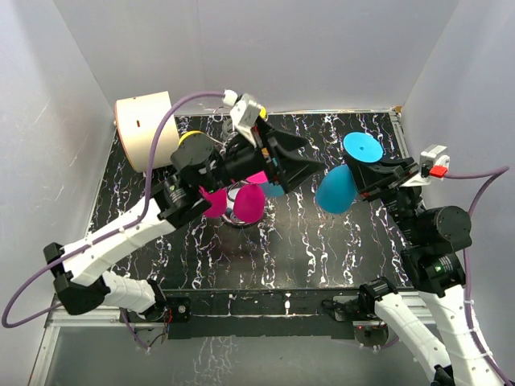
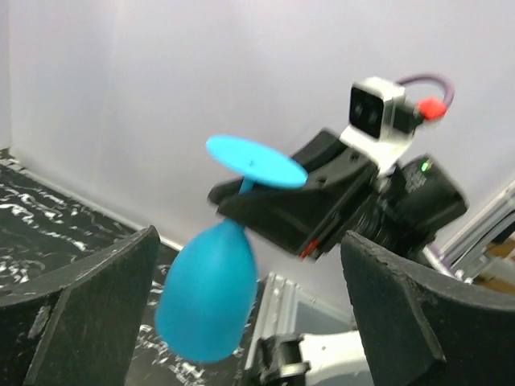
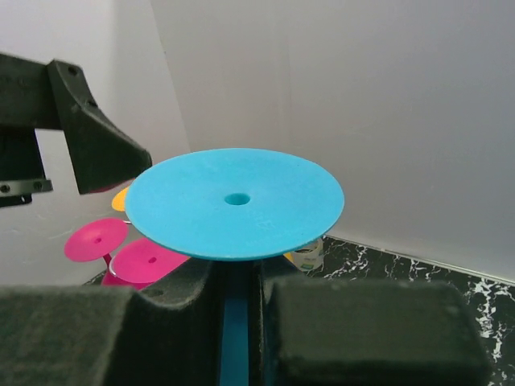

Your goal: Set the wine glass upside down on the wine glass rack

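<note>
My right gripper is shut on the stem of a blue wine glass. It holds the glass in the air, foot up and bowl down. In the right wrist view the foot fills the middle and the stem runs between the pads. My left gripper is open and empty, just left of the bowl, jaws pointing at it. The wine glass rack stands at table centre, mostly hidden under the left arm and the pink glasses hanging on it.
A cream cylinder lies at the back left, with a yellow object beside it. Pink glass feet and a small white jar show in the right wrist view. White walls enclose the black marbled table.
</note>
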You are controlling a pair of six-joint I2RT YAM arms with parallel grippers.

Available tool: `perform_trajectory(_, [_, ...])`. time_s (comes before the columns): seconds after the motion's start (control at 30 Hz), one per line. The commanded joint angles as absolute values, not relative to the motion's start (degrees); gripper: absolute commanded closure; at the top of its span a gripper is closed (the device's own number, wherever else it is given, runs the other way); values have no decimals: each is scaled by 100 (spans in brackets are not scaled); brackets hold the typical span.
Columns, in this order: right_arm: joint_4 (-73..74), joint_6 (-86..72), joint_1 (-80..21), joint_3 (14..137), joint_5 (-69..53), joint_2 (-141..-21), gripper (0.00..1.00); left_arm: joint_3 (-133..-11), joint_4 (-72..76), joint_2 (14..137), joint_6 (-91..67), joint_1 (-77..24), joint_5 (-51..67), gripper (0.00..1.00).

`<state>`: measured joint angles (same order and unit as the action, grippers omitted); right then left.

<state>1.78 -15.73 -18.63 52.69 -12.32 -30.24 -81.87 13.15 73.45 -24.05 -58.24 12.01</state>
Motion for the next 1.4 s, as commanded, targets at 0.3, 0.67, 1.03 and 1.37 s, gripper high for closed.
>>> perform_trajectory(0.3, [-1461, -397, -1863, 4888, -1653, -3529, 100, -9840, 635, 8570, -4453, -5783, 1342, 16])
perform_trajectory(0.67, [-1813, -365, -1863, 4783, -1890, -3527, 100, -10126, 665, 8895, -4912, -5766, 923, 36])
perform_trajectory(1.03, [-1763, 72, -1863, 4851, -1852, -3656, 100, -10097, 1190, 8931, -5311, -5757, 1097, 67])
perform_trajectory(1.37, [-1693, 425, -1863, 5110, -2046, -3975, 100, -9866, 1398, 8839, -5387, -5762, 1082, 84])
